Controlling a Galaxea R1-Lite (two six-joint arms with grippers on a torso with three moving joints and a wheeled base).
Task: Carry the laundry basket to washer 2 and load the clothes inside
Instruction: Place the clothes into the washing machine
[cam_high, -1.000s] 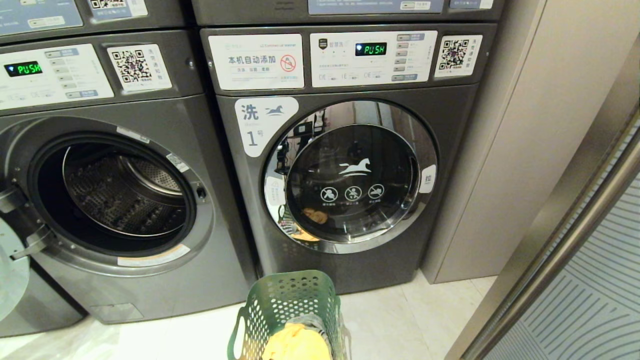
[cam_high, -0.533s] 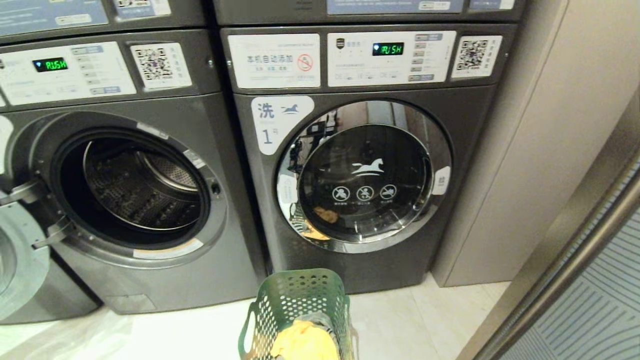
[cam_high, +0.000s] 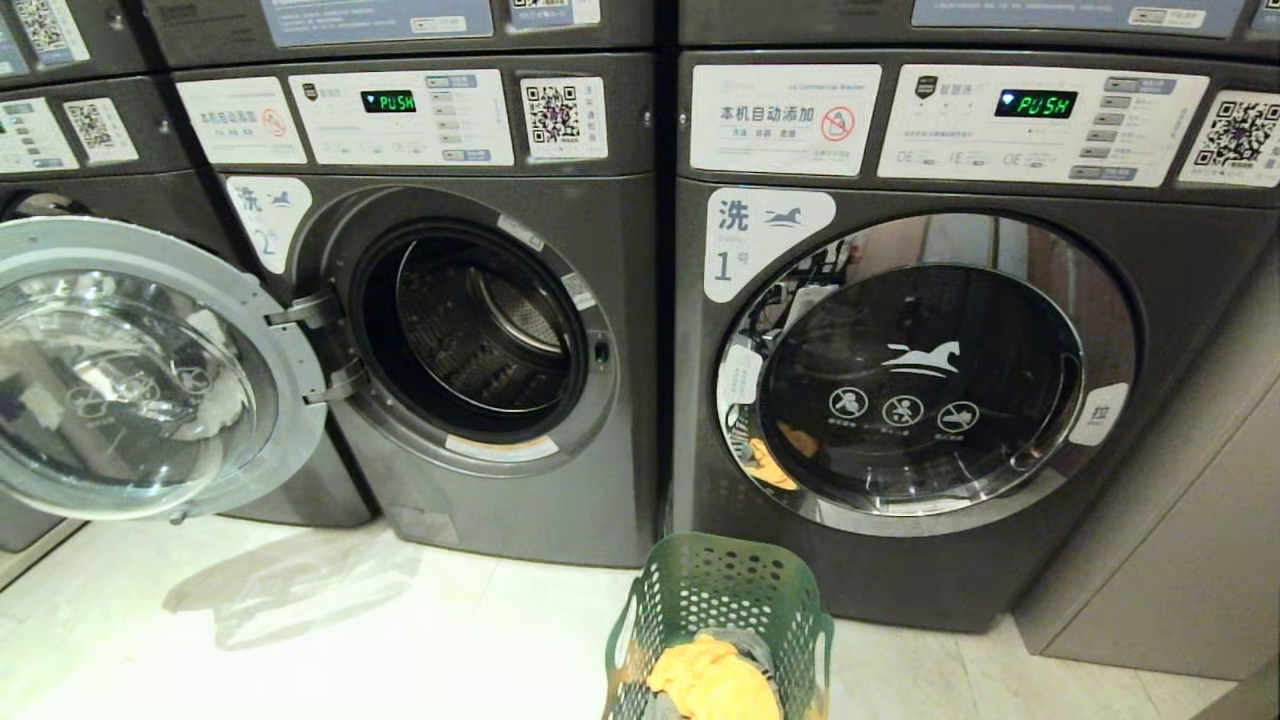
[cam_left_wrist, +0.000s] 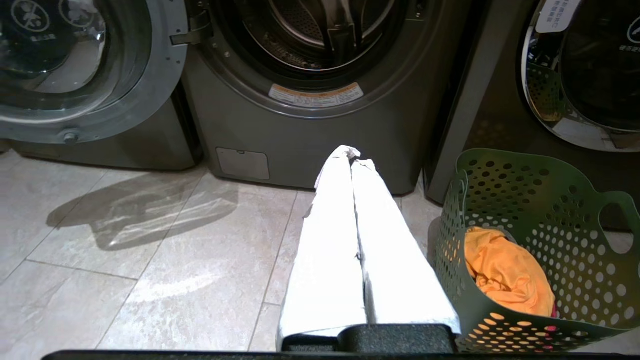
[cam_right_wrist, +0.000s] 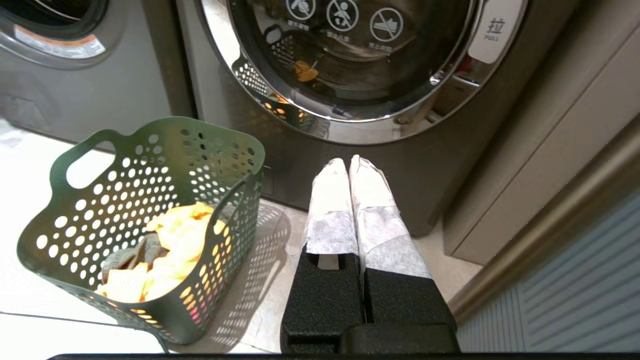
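Pale stone floor tiles (cam_high: 300, 640) run along a bank of dark grey front-load washers. At far left, a third washer (cam_high: 60, 140) is only partly seen, its label hidden behind the swung-out door (cam_high: 130, 370) of washer 2 (cam_high: 500, 400). That door hangs fully open on its hinges, glass and grey rim facing me. Washer 2 carries a white label with the character 洗, a horse logo and the numeral 2; its green display reads PUSH, a QR sticker sits beside the panel, and its drum opening is exposed and dark.

My left gripper (cam_left_wrist: 352, 155) is outside the head view; in its wrist view the 2 white-wrapped fingers (cam_left_wrist: 330, 240) lie pressed together, holding nothing, low above the floor in front of washer 2's base.

Washer 1 (cam_high: 1180, 300), to the right, has its chrome-rimmed door closed. Labels read 洗, 1, a horse logo, and 本机自动添加; the display reads PUSH; a tab on the door rim reads 拉.

The laundry basket (cam_high: 720, 590), dark green and perforated, stands on the floor in front of washer 1's lower left, just beside its front panel, with orange cloth (cam_high: 715, 685) inside.

My right gripper (cam_right_wrist: 348, 164) has its wrapped fingers closed together, empty, beside the basket and before washer 1's door.
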